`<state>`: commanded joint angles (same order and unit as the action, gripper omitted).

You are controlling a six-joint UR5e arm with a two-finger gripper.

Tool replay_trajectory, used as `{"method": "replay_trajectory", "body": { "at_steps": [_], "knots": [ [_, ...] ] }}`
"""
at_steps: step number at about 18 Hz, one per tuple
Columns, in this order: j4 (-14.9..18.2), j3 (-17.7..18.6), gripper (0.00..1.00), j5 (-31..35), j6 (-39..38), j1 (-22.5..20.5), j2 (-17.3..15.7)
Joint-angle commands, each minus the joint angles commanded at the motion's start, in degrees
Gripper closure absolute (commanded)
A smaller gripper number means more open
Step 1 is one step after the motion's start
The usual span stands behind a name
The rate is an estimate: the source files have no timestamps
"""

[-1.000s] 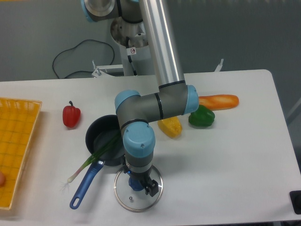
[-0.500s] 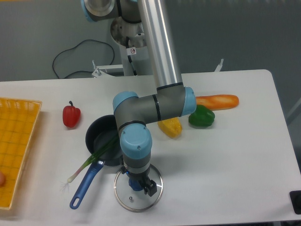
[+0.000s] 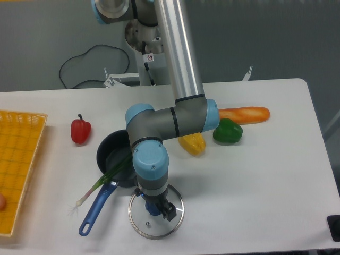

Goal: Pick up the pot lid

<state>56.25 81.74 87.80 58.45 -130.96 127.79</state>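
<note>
Since the two earlier frames, the arm and its tool (image 3: 154,203) have shifted a little toward the left of the picture, while the pot lid (image 3: 159,227) has stayed where it was.

In the camera view the lid lies flat on the counter (image 3: 249,196), beside the black pan (image 3: 108,154); whether their rims touch, I cannot tell. The tool's fingers are spread, one on each side of the lid's blue knob (image 3: 152,208); whether either one brushes it, or how low they reach, is hidden by the angle.

Judging from that, the step in hand is lining up over the knob, and closing should follow. The likeliest trouble is poor centring: one finger would meet the knob first and push the lid sideways across the counter. If the fingertips sit too high, they would catch only the rounded top, and smooth sides could slip out on the lift. Too low, and they would press on the glass. The tool's body also hangs close by the pan and the spring onion (image 3: 101,182), so a sideways correction could nudge either; a straight rise looks safer.
</note>
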Motion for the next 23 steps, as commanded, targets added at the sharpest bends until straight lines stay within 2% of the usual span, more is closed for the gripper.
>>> {"method": "replay_trajectory", "body": {
  "at_steps": [11,16,17,23],
  "knots": [
    [0.00,0.00,0.01,0.00,0.00,0.00,0.09],
    [0.09,0.00,0.24,0.00,0.00,0.00,0.09],
    [0.09,0.00,0.32,0.00,-0.09,0.00,0.09],
    [0.09,-0.35,0.42,-0.09,-0.79,0.00,0.18]
  ]
}}
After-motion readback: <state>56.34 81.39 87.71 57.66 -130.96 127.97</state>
